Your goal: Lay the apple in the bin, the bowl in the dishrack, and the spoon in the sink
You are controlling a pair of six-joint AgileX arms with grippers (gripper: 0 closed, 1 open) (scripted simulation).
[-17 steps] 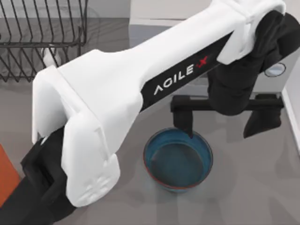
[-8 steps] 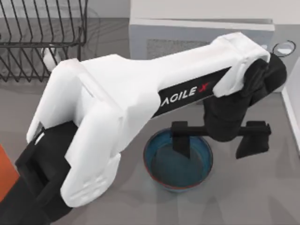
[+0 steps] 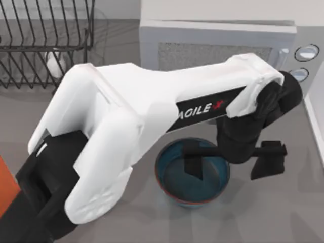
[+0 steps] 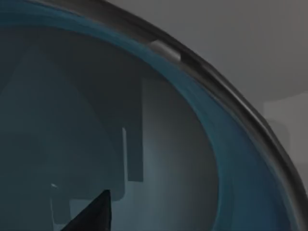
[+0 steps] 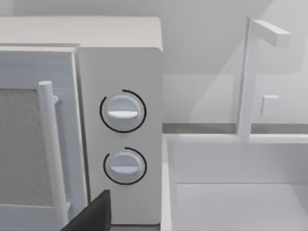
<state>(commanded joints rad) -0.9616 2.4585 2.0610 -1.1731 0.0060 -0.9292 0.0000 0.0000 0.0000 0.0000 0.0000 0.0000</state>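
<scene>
The teal-blue bowl (image 3: 174, 183) stands on the grey table at the front middle. My left gripper (image 3: 231, 161) is open and straddles the bowl's right rim, with one finger (image 3: 194, 163) inside the bowl and the other outside to its right. The left wrist view looks close into the bowl's blue wall (image 4: 231, 144). The black wire dishrack (image 3: 45, 30) sits at the back left, and a corner of the orange bin (image 3: 6, 188) shows at the left edge. My right gripper (image 5: 91, 216) is parked facing the sink (image 5: 231, 192). The apple and spoon are out of view.
A white microwave (image 3: 217, 45) with two round knobs (image 5: 122, 111) stands behind the bowl, and the sink with its white tap (image 5: 248, 77) lies just right of it. My left arm's large white link (image 3: 126, 111) crosses the table from the front left.
My left gripper has come down and toward the front. Its inner finger went from the bowl's far rim to inside the bowl. The arm has uncovered the microwave.
</scene>
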